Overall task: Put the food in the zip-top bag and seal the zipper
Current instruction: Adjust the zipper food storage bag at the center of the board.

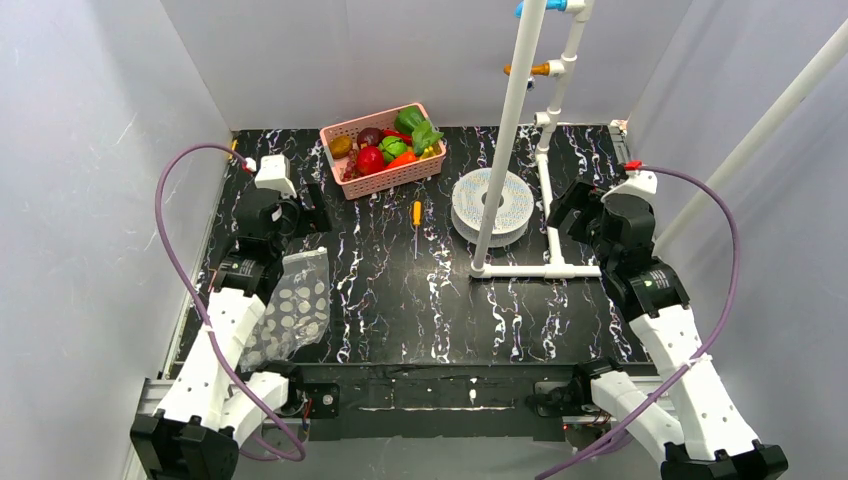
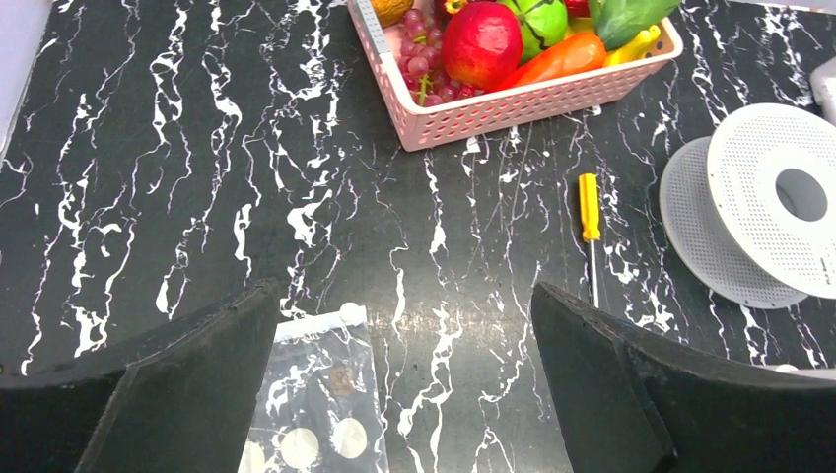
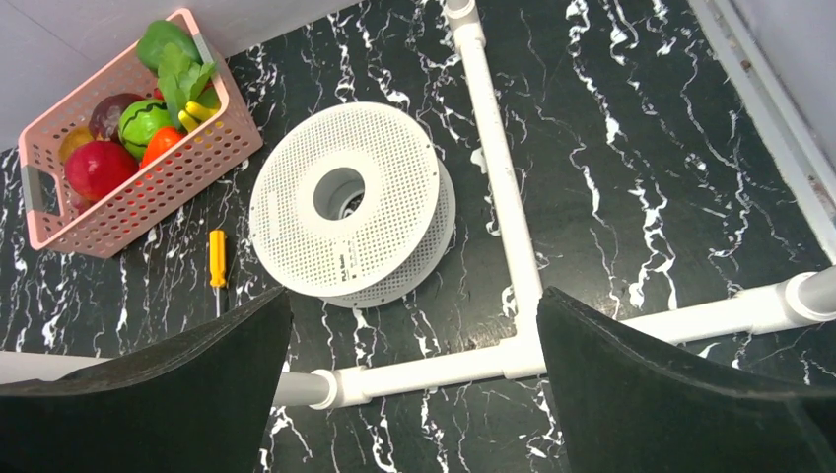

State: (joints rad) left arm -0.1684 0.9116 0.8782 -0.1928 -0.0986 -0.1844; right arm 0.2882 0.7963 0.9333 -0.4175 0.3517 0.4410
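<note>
Food (image 1: 385,150) sits in the pink basket (image 1: 395,180) at the far side, left of centre. The bag (image 1: 290,310) lies at the near left, by the left gripper (image 2: 404,291), whose jaws gape empty. The right gripper (image 3: 414,296), likewise released, hangs at the right near the spool (image 1: 492,205).

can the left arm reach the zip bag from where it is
Probably yes. The left gripper hangs open well above one end of the zip-top bag, and nothing lies between them or on the bag.
</note>
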